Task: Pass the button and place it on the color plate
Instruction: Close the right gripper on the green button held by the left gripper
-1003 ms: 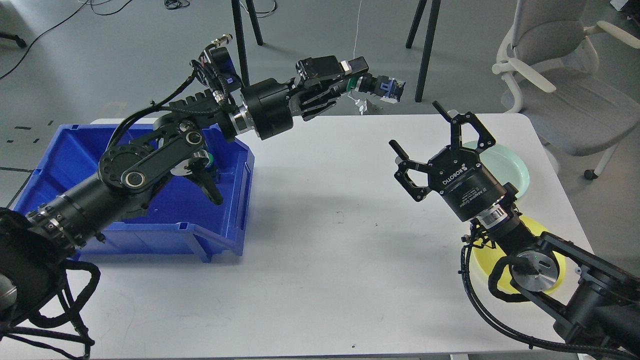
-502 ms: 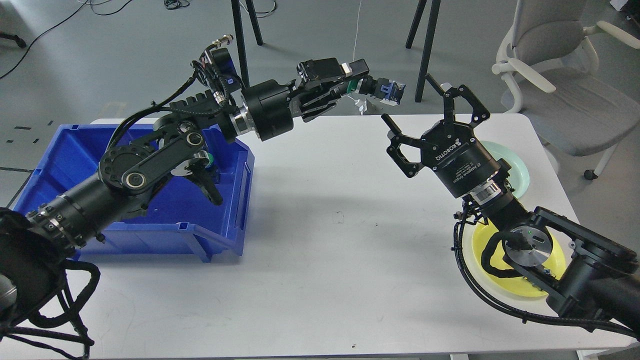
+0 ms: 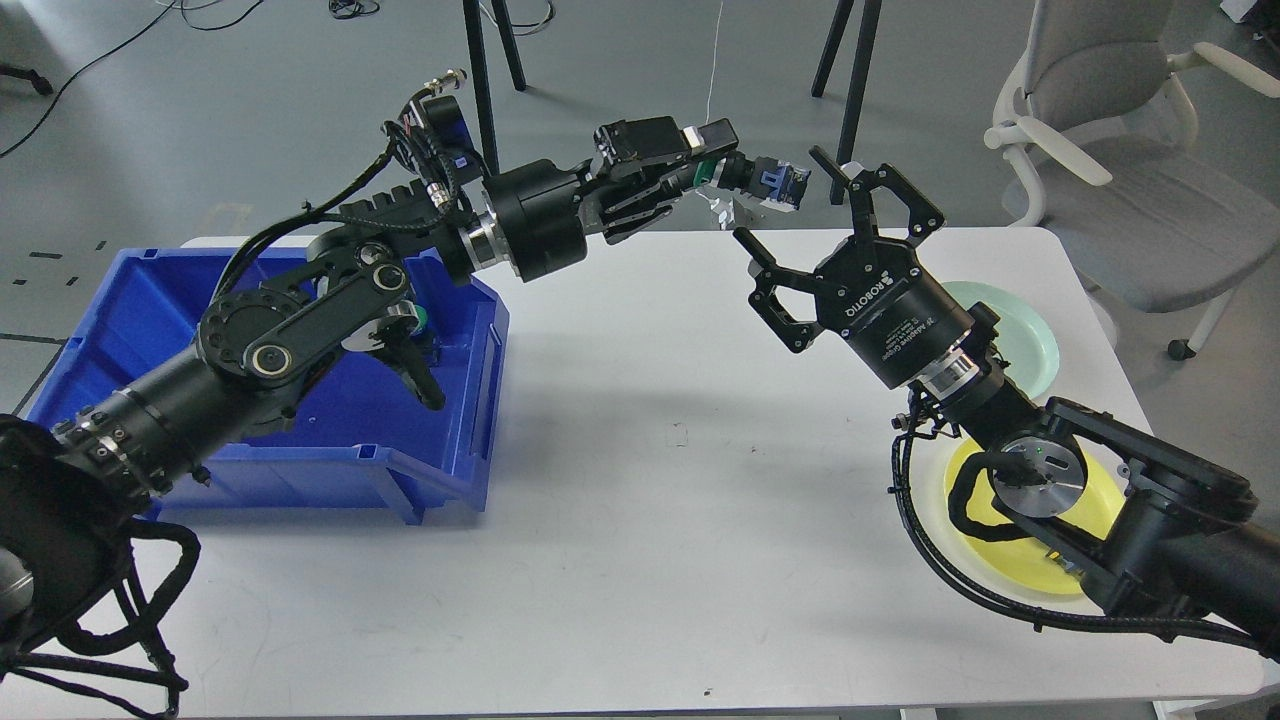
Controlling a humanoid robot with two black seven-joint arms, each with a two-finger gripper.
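My left gripper is shut on a push button with a black body, a green ring and a blue end. It holds the button high above the table's far edge. My right gripper is open, fingers spread wide, just below and right of the button's blue end, not touching it. A pale green plate and a yellow plate lie on the table at the right, both partly hidden by my right arm.
A blue bin stands on the white table at the left, under my left arm, with another green-ringed part inside. An office chair and stand legs are behind the table.
My right gripper has risen and moved left toward the held button, staying open. My left gripper and the button have barely moved.
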